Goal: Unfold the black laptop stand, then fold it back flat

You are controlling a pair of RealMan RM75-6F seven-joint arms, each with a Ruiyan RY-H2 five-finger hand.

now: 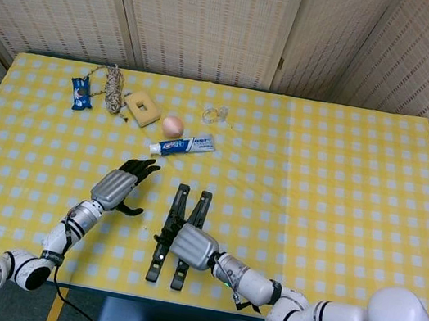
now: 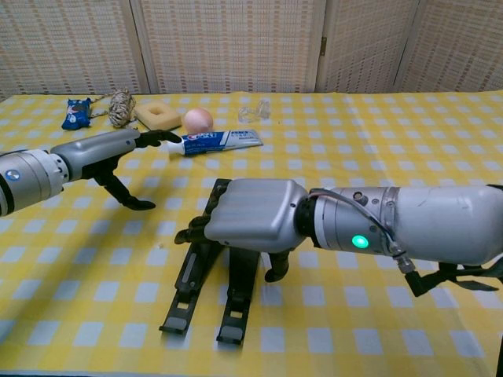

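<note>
- Looking from the head view, the black laptop stand [image 1: 179,234] lay flat on the yellow checked tablecloth [image 1: 343,183], near the front edge of the table, with its two bars almost parallel and close together.
- The right hand [image 1: 193,246] was over the middle of the stand, with its back turned up. Dark fingertips reached to the left bar, but from this view I cannot tell if they really gripped it.
- The left hand [image 1: 117,186] was to the left of the stand and apart from it. Its fingers were stretched forward and a little spread, the thumb pointed to the side, and it held nothing.
- Farther back on the cloth were a toothpaste tube [image 1: 183,146], an egg [image 1: 172,126], a yellow sponge [image 1: 142,107], a bundle of rope [image 1: 112,86], a small blue packet [image 1: 81,92] and a small clear object [image 1: 215,114].
- In the chest view, the right hand [image 2: 248,217] covered the upper part of the stand [image 2: 206,288]. Its fingers were curled down on the left side against the left bar, and the thumb hung down on the right side, beside the right bar. The hand seemed to be closed around the bars, though the palm hid the contact.
- The lower ends of both bars rested on the cloth, in front of the hand.
- The left hand [image 2: 118,158] was open, with long fingers pointed toward the toothpaste tube [image 2: 214,140] and the thumb bent downward to the cloth. The fingertips were very near the tube's cap, but I cannot say if they touched it.
</note>
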